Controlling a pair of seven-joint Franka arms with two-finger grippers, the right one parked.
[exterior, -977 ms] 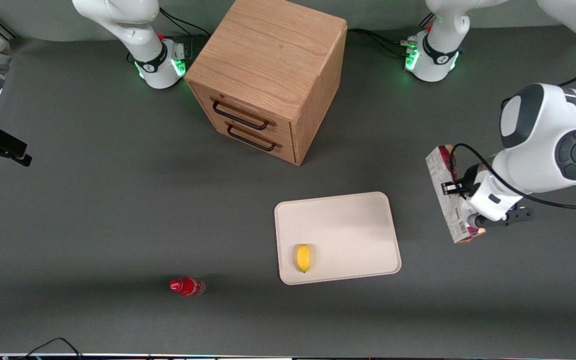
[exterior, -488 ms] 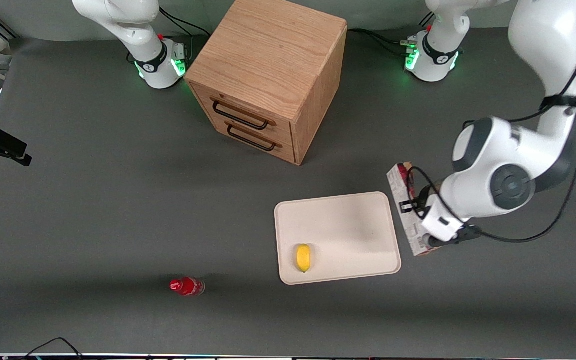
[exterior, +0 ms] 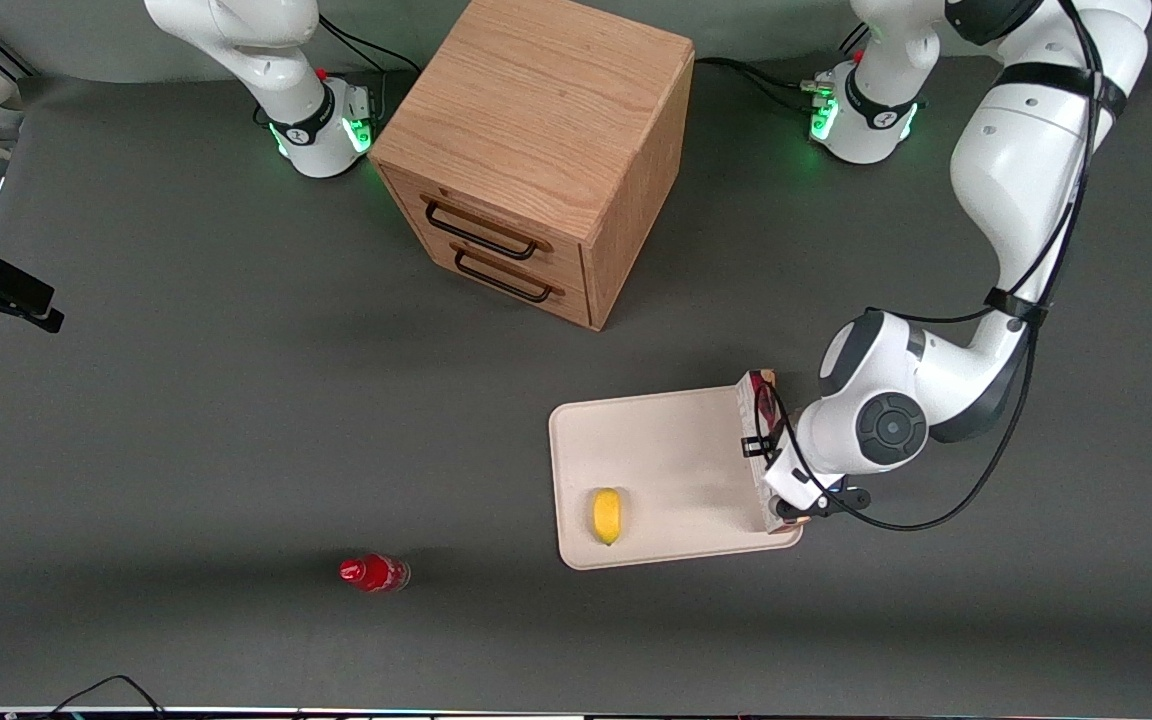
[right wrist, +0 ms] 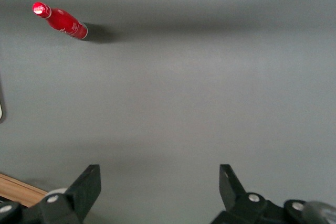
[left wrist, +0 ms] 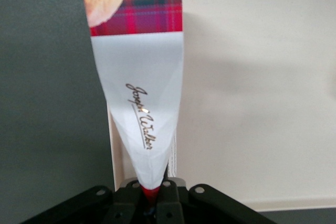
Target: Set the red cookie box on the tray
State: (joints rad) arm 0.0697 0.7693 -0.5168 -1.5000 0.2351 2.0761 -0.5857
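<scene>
While the working arm reaches over the worktop (exterior: 186,400) in the front view, its hand (exterior: 774,470) hangs above the edge of the tray (exterior: 671,450) that lies toward the working arm's end, clenched on the red cookie box (exterior: 758,440). The box stands on its thin edge and runs along that edge of the tray, so only its narrow pale side shows from above. Held this way, it seems ready to be lowered or tipped flat onto the bare part of the tray. A lemon (exterior: 606,515) lies on the tray near the corner closest to the camera on the parked arm's side, well apart from the box, so most of the tray surface is free. A wooden drawer cabinet (exterior: 534,150) stands farther from the camera than the tray, and a small red bottle (exterior: 373,573) lies toward the parked arm's end.

From the left wrist view, the hand (left wrist: 152,195) pinches one end of the red cookie box (left wrist: 139,87), whose length stretches away from the camera. The tray (left wrist: 252,93) spreads out beside and beneath the box, and the box lies roughly over the tray's rim rather than over its middle. I judge a small shift inward would seat it better.

The right wrist view shows the red bottle (right wrist: 60,20) and grey worktop (right wrist: 184,103).
</scene>
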